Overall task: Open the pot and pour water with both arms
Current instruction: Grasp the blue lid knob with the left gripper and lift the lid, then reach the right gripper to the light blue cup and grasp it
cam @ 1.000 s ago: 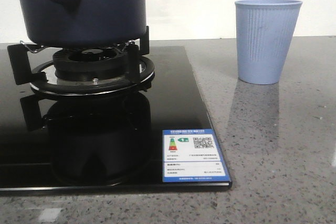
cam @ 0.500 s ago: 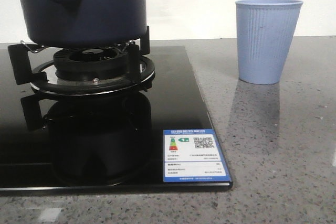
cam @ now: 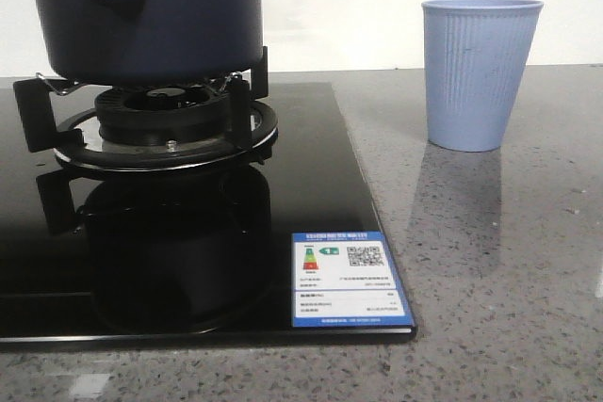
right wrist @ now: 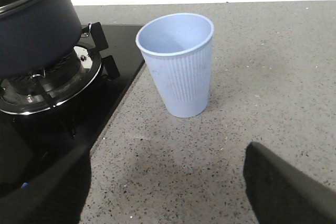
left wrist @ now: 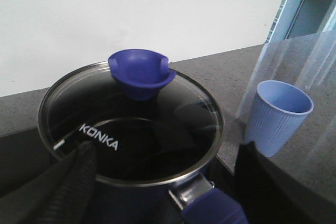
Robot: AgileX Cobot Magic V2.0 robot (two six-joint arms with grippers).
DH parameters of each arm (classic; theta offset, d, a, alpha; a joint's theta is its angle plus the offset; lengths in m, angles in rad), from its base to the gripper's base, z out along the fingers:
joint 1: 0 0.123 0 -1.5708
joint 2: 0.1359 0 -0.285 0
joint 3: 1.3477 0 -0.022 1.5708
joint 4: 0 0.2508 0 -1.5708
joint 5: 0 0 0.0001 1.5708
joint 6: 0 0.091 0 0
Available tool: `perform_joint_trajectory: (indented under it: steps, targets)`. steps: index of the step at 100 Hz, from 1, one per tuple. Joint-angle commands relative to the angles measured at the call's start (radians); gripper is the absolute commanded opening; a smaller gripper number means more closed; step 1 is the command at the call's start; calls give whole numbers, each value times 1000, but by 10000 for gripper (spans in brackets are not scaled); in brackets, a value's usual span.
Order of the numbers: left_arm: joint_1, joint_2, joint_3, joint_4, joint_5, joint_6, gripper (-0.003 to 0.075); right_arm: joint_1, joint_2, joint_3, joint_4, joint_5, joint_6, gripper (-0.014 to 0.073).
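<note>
Grey speckled stone countertop [cam: 509, 261] runs under a white wall, with one black glass hob [cam: 311, 185] covering the left half of the front view. One pot [cam: 160, 16] sits on the burner grate [cam: 160, 129] at upper left, its glass lid [left wrist: 131, 124] with blue knob [left wrist: 140, 72] on. One light blue ribbed cup [cam: 479, 72] stands upright at upper right, well apart from the pot. One energy label [cam: 347, 280] sticks near the hob's front corner. My left gripper [left wrist: 163, 182] is spread apart before the pot handle [left wrist: 210, 211]; my right gripper [right wrist: 168, 192] is spread too, holding nothing, with the cup ahead.
</note>
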Motion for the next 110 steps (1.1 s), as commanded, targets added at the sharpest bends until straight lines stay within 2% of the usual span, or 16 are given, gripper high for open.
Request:
perform_joint_trajectory:
  steps: [1, 53, 110]
  targets:
    - [-8, 53, -82, -79, -1, 54, 538, 1, 14, -35, 8, -79, -11, 517]
    - [-49, 325, -262, -96, -34, 131, 539, 1, 14, -35, 23, -79, -11, 517]
    - [-49, 444, -329, -96, -58, 142, 535, 1, 14, -35, 23, -78, -11, 517]
